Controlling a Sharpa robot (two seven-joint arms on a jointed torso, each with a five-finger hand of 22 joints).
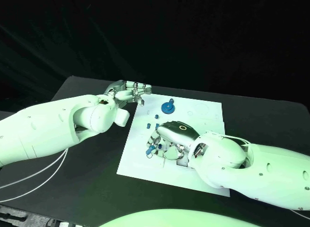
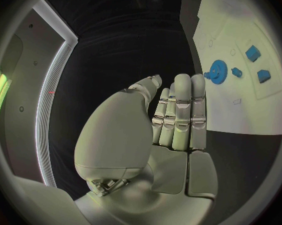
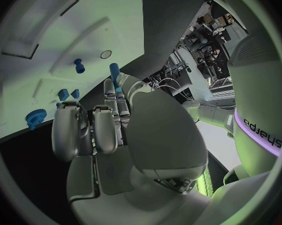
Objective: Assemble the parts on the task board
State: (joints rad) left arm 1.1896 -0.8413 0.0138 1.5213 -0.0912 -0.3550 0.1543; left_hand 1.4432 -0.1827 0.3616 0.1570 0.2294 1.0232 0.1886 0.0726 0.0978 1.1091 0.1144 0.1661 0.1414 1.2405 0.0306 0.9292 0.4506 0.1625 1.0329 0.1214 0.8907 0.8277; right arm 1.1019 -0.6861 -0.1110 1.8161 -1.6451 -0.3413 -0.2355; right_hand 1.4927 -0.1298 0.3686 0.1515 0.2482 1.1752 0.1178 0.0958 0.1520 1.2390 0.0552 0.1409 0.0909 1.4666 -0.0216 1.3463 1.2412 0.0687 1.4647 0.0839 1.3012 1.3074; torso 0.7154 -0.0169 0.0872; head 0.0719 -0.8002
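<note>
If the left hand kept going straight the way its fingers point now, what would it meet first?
Probably nothing on the board. The left hand sits off the task board's edge, fingers pointing across bare black table. The blue gear lies off to the side, though depth is unclear.

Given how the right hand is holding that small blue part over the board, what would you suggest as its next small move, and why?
Probably lower the right hand a little toward the task board to seat the blue peg pinched in its fingers. The peg sits above the white plate near a small round hole, while the left hand waits at the board's far corner, holding nothing.
</note>
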